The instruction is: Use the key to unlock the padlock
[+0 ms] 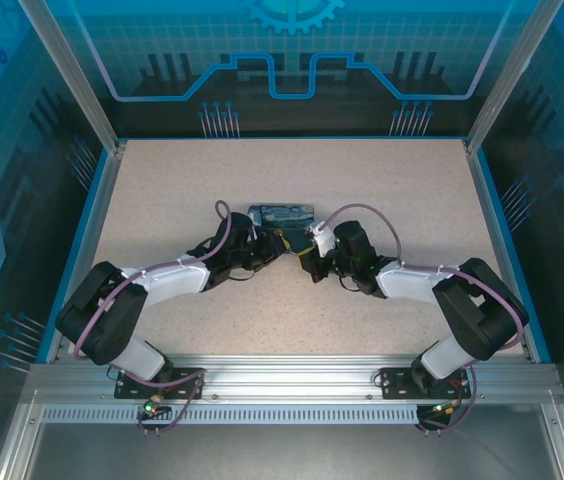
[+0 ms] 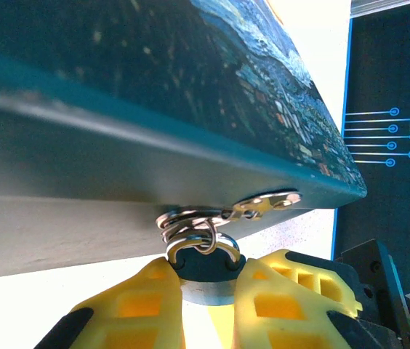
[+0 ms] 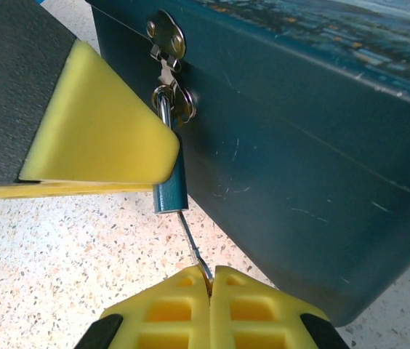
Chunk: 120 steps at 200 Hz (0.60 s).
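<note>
The small dark-blue padlock (image 2: pixel 201 263) hangs by its thin shackle from the latch ring on the front of the painted tin (image 2: pixel 154 73). My left gripper (image 2: pixel 206 287) is shut on the padlock's body, a yellow finger on either side. In the right wrist view the padlock (image 3: pixel 169 193) shows as a narrow blue block under a left finger (image 3: pixel 96 138). The thin grey key (image 3: pixel 190 236) runs from the padlock's bottom end down into my right gripper (image 3: pixel 210 280), which is shut on the key's head. In the top view both grippers meet just in front of the tin (image 1: pixel 280 214).
The tin's dark-teal front wall (image 3: pixel 299 145) stands right beside both grippers, with its metal hasp (image 3: pixel 166 36) above the padlock. The speckled tabletop (image 1: pixel 382 180) stretches around the tin, bounded by blue edging and an aluminium frame.
</note>
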Motion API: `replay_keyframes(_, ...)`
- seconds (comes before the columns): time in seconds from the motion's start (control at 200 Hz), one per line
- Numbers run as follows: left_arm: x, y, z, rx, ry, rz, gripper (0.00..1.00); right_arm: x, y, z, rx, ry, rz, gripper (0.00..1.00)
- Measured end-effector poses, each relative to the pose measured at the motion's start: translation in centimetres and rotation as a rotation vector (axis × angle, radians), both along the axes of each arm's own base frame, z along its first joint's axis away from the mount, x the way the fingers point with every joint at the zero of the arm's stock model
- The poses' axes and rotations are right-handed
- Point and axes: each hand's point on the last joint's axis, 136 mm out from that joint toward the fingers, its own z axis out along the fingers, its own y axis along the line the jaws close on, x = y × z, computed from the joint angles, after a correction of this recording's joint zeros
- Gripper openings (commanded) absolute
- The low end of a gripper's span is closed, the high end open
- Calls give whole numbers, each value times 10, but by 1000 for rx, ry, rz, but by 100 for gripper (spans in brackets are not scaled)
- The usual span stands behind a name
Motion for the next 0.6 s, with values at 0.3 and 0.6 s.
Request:
replay_keyframes(0.3, 2, 1, 2, -2, -9, 11, 9, 2, 1, 4, 21, -1, -11, 0)
replay_keyframes(0.6, 3, 1, 2, -1, -11, 15, 9, 2, 2, 4, 24, 0, -13, 0)
